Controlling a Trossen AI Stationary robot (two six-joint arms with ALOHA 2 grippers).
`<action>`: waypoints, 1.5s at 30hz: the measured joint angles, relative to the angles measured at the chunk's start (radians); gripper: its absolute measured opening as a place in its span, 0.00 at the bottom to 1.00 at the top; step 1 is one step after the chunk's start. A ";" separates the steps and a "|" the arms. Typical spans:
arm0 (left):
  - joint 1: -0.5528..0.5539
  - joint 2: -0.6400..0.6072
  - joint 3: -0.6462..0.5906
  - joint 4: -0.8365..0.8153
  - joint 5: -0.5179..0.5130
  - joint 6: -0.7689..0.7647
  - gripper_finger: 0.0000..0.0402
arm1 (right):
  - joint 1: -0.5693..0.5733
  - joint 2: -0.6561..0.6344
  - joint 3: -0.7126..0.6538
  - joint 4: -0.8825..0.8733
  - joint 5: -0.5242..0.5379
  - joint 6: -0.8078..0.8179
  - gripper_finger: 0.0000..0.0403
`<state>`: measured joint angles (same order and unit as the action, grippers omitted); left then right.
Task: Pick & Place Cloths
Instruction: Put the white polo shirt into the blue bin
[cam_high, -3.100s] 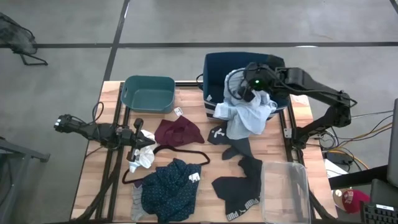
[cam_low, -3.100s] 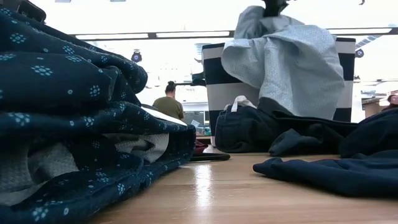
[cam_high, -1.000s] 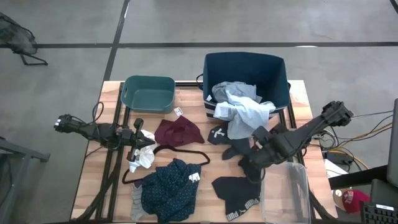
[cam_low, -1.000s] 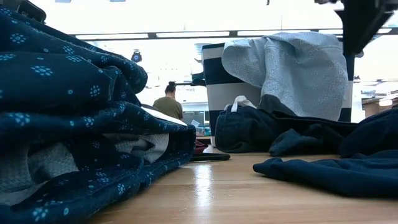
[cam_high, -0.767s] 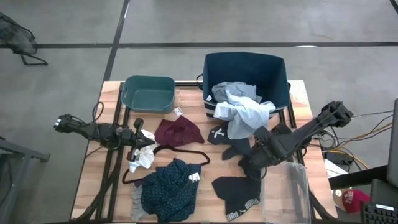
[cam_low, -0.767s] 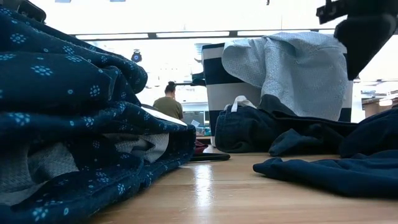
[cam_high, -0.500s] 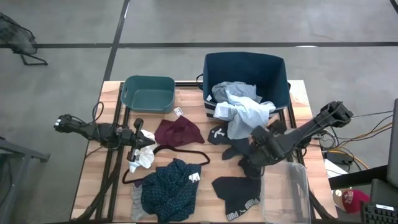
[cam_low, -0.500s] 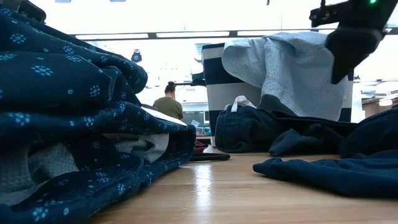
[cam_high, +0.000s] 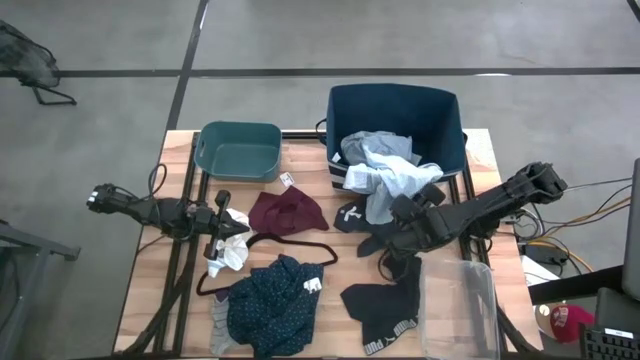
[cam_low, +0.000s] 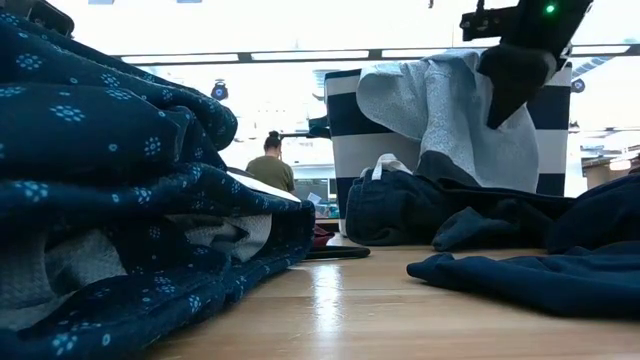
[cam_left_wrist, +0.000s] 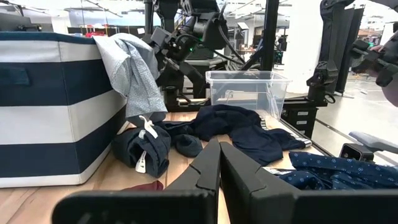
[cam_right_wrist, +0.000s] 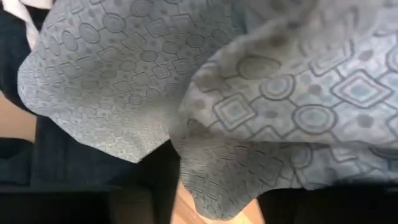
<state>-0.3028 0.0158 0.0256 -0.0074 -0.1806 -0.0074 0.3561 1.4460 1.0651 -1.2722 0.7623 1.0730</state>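
Looking down from above, you see your right gripper low over the hanging edge of the pale grey-blue shirt, near the black piece with white print; its own wrist view is filled with the patterned shirt cloth, and its fingers stand partly open, but you cannot tell whether they have cloth between them. In the low view it shows dark in front of the draped shirt. Your left gripper rests at the table's left side with its fingers together, well above the small white sock bundle, holding nothing you can make out. The navy striped bin holds part of the grey-blue shirt, which spills over its front wall onto the table. The teal tub at the back left and the clear plastic box at the front right show nothing inside. On the tabletop lie the maroon piece, the navy patterned top, the black pieces and a thin black hanger.
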 joint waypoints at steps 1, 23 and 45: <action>0.000 0.000 0.000 0.000 0.000 0.000 0.03 | 0.000 0.000 0.004 0.019 -0.002 -0.017 0.31; 0.000 0.000 0.000 0.000 0.000 0.000 0.03 | -0.016 0.000 0.337 0.154 0.178 -0.494 0.02; 0.000 0.000 0.000 0.000 0.000 0.000 0.03 | -0.385 0.000 0.675 0.152 0.475 -0.974 0.02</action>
<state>-0.3030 0.0154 0.0257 -0.0074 -0.1806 -0.0074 -0.0293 1.4460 1.7406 -1.1202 1.2376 0.0989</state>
